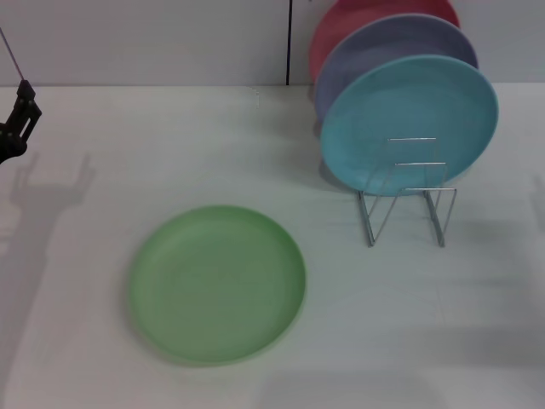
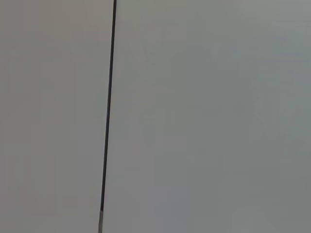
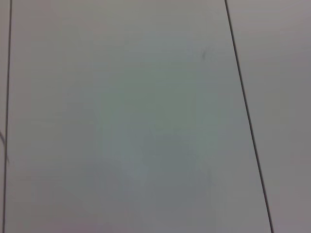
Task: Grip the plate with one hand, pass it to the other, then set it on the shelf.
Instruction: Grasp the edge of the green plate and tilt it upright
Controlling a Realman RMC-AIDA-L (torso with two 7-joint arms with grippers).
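Note:
The light-green plate [image 1: 218, 284] lies flat on the white table, front and left of centre. The silver wire shelf [image 1: 409, 200] stands to its right, farther back. My left gripper [image 1: 19, 123] is at the far left edge of the head view, raised, well away from the plate. My right gripper is out of view. Both wrist views show only a plain grey wall with dark seams.
A turquoise-blue plate [image 1: 409, 123] stands upright in the shelf, with a lavender plate [image 1: 387, 51] and a pink-red plate [image 1: 341, 21] behind it. The white table [image 1: 426, 341] extends around the green plate. A grey wall stands at the back.

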